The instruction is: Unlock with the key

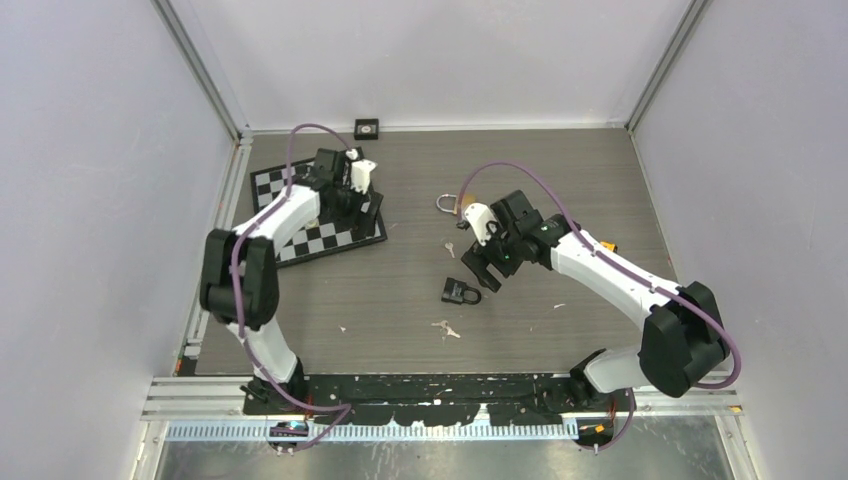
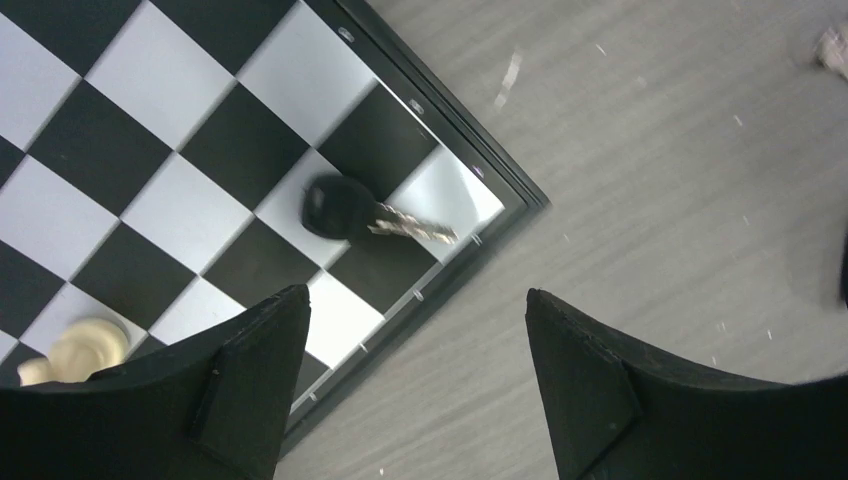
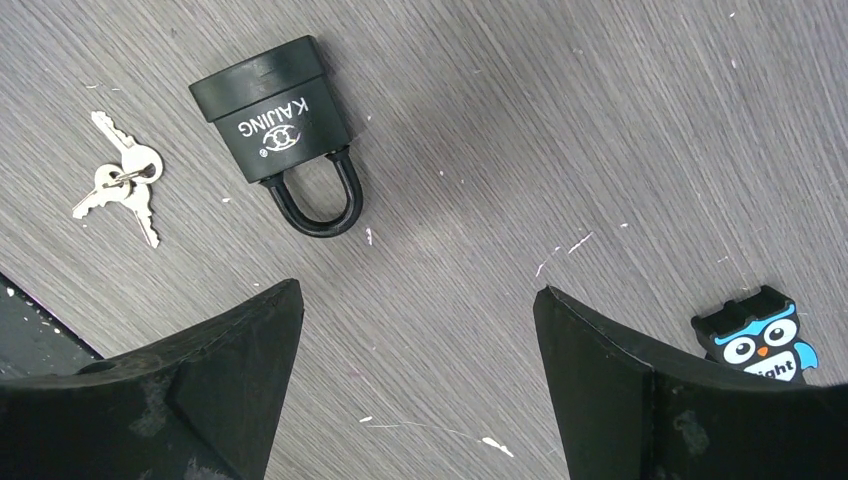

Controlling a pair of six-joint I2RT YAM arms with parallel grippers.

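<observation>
- Black padlock (image 3: 285,120) lies flat on the table (image 1: 560,180), near its middle, under the right gripper (image 3: 420,380). Both legs of the shackle look seated in the body, so I judge it locked.
- Nothing of the task looks done: no key is in the lock and none is held.
- The right gripper's jaws stand wide apart and empty above the lock.
- The left gripper (image 2: 415,380) is also spread wide and empty. It hovers over the right corner of the chessboard (image 2: 150,130), where a black-headed key (image 2: 370,215) lies.
- What is left, as I judge it: pick up a key, steady the lock, insert, turn.
- The padlock has a squat matte-black body with white lettering and a rounded black U-shaped shackle.
- The key has a rounded dark head and a bright, toothed metal blade.
- Three silvery keys (image 3: 120,185) on a ring lie just nearer than the lock.
- The table is grey with a wood grain and pale flecks; the chessboard is glossy with a black frame.
</observation>
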